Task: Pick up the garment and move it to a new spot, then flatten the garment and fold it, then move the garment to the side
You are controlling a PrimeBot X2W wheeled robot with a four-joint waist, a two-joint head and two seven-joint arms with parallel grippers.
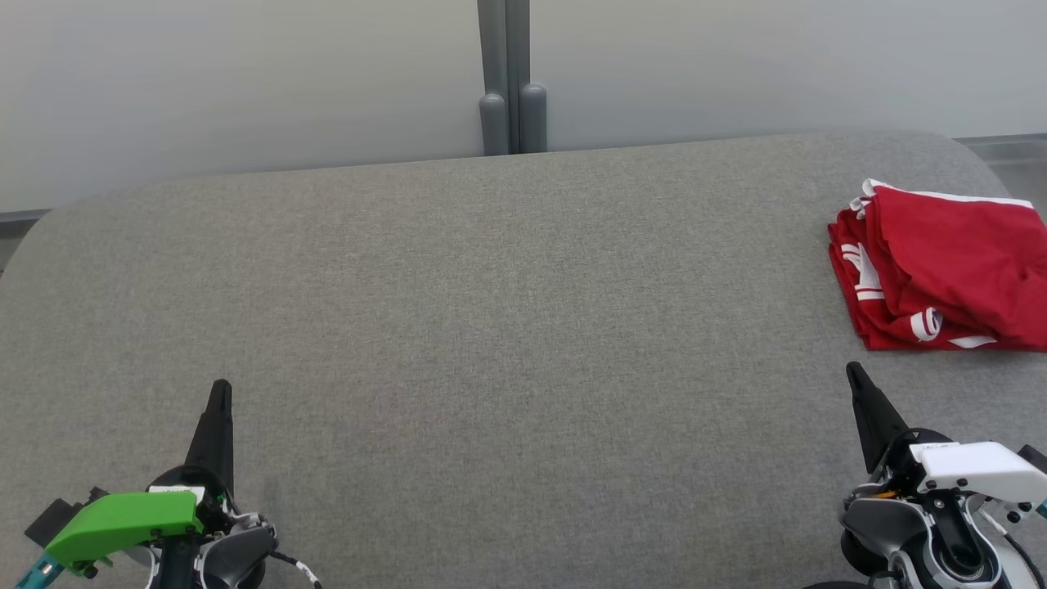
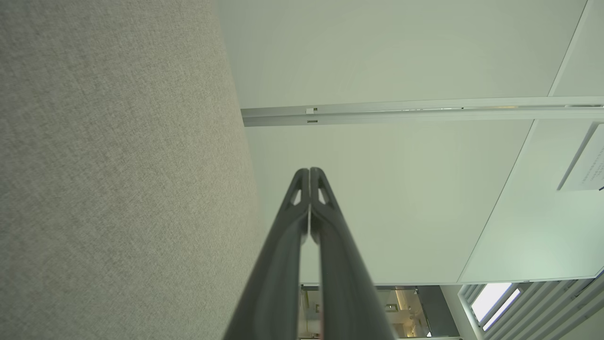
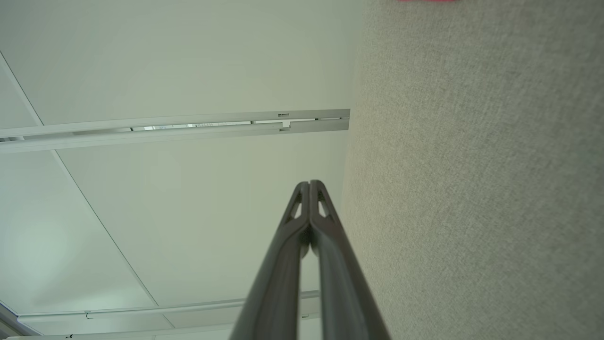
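The desk is covered in grey cloth, matt, with a fine rough weave. The garment is soft red cloth, creased, its white print smoother. My left fingers and right fingers look like dark plastic, smooth and matt. My left wrist wears a green plastic cover, my right a white plastic cover, both slightly glossy.

Soft, even light falls on the grey tabletop, bright but without glare. Shadows are faint, no more than a dim smudge near its front edge beside the left gripper. The head view is sharp and the weave is readable. In the wrist views the wide lens bows the wall seams toward the edges, and the dark fingers blur near the bottom. A window is blown out white.
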